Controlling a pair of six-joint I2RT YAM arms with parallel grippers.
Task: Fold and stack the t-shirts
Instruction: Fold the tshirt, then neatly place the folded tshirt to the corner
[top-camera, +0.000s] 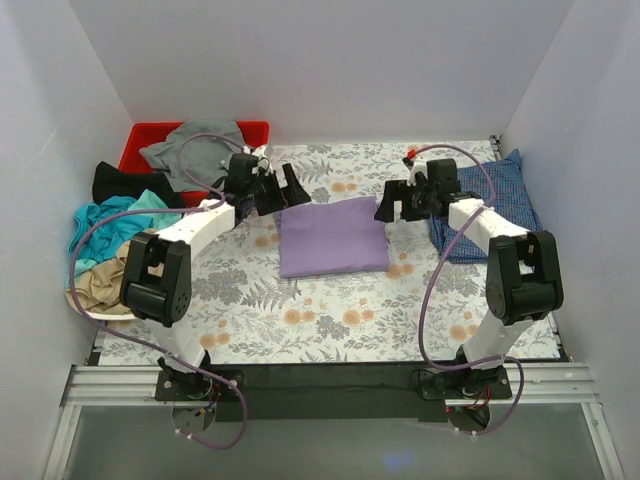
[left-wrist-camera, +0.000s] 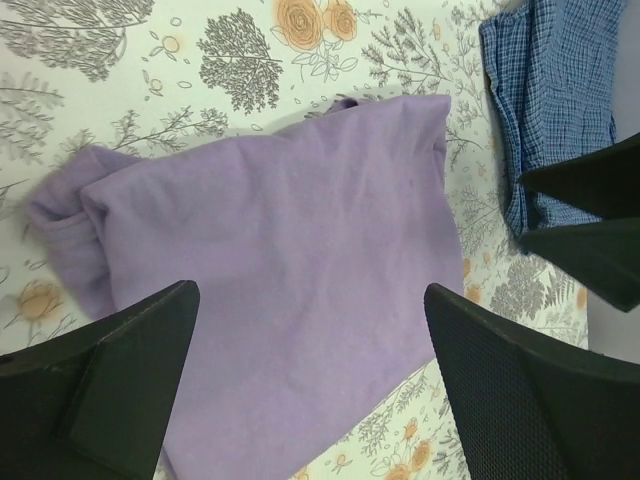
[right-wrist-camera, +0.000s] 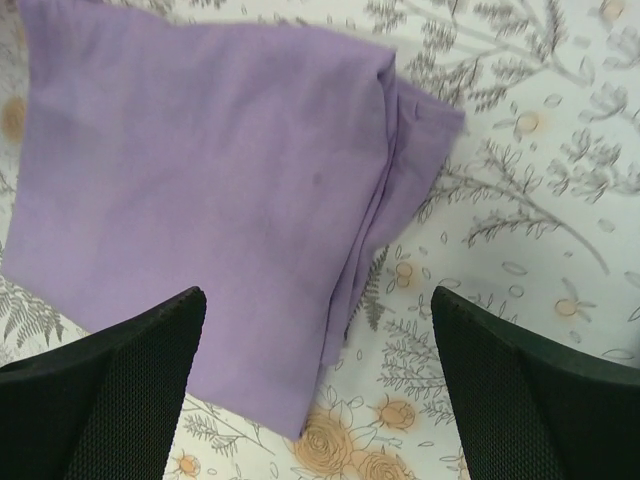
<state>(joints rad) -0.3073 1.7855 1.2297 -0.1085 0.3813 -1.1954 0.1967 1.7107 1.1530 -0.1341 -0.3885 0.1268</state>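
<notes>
**Folded lavender t-shirt lies mid-bench between two open pairs of jaws**

At the far left edge of the bench (top-camera: 300, 325), loose shirts sit in a heap: a black t-shirt (top-camera: 120, 182) at the back, a teal t-shirt (top-camera: 118, 218) in front of it and a tan t-shirt (top-camera: 100, 285) nearest. Beside them, a grey t-shirt (top-camera: 195, 148) is draped over a red bin (top-camera: 145, 135). The left arm (top-camera: 190, 232) reaches in, its jaws spread wide and empty over the left edge of the lavender t-shirt (top-camera: 332, 238). That shirt lies folded into a rough rectangle on the floral table cover (left-wrist-camera: 120, 60), with its layered fold edges towards the right. The right arm (top-camera: 485, 228) hangs its jaws, also wide apart and gripping nothing, just above the shirt's right edge. Far right, the blue checked t-shirt (top-camera: 512, 192) lies folded, apart from the lavender one.
</notes>
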